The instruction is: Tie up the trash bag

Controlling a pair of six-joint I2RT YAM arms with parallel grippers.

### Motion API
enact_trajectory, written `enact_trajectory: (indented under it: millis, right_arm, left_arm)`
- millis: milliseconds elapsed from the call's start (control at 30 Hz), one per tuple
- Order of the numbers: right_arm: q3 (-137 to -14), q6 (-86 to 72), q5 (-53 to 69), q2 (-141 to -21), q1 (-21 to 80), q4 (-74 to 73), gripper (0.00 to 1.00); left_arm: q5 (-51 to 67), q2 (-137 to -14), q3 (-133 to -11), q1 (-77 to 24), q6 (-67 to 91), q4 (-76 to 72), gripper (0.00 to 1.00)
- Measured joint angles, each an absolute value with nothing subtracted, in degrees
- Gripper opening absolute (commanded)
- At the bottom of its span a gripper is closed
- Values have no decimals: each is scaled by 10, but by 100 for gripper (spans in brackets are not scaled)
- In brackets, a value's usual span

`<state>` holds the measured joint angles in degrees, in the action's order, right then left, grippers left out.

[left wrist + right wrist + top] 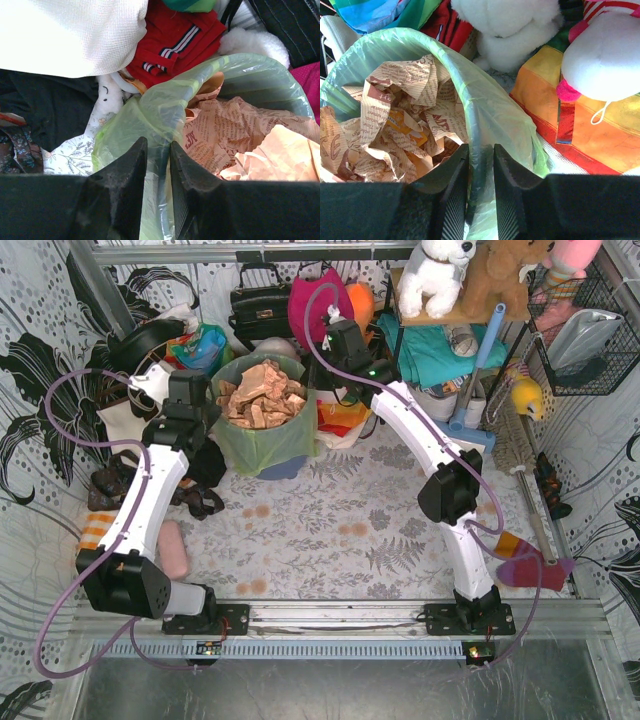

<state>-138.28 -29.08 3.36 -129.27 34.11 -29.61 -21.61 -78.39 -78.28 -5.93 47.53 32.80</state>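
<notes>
One trash bag is counted at far centre, in one blue-grey bin. Two arms are seen, the left arm and the right arm. One gripper is carried by each, the left gripper and the right gripper, with two fingers apiece. Three toys are counted at far right: a white plush toy, a brown plush toy and a pink plush toy. One black handbag is seen far back. Two socks are counted: a striped sock at near left and a purple sock at near right.

Bright, even light with soft shadows; the white cloth blows out, the trash bag shows faint sheen.
</notes>
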Motion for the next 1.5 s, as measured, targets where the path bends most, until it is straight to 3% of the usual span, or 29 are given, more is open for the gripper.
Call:
enact_trajectory:
  millis: [133, 333, 800, 1000, 1500]
  right_arm:
    - [-1383, -291, 34, -1293, 342, -296, 18]
    - [-1386, -293, 28, -1293, 343, -294, 0]
    - [-1343, -289, -30, -1243, 368, -342, 0]
    - [-1205, -298, -87, -1115, 398, -386, 0]
    - [-853, -414, -175, -708, 433, -485, 0]
  left_arm:
    - [-207, -788, -783, -59, 476, 322, 21]
    - [-196, -789, -783, -60, 465, 319, 0]
    - [-100, -767, -783, -51, 385, 344, 0]
    - [-51, -741, -791, -81, 359, 415, 0]
    - [-50, -676, -807, -328, 395, 506, 0]
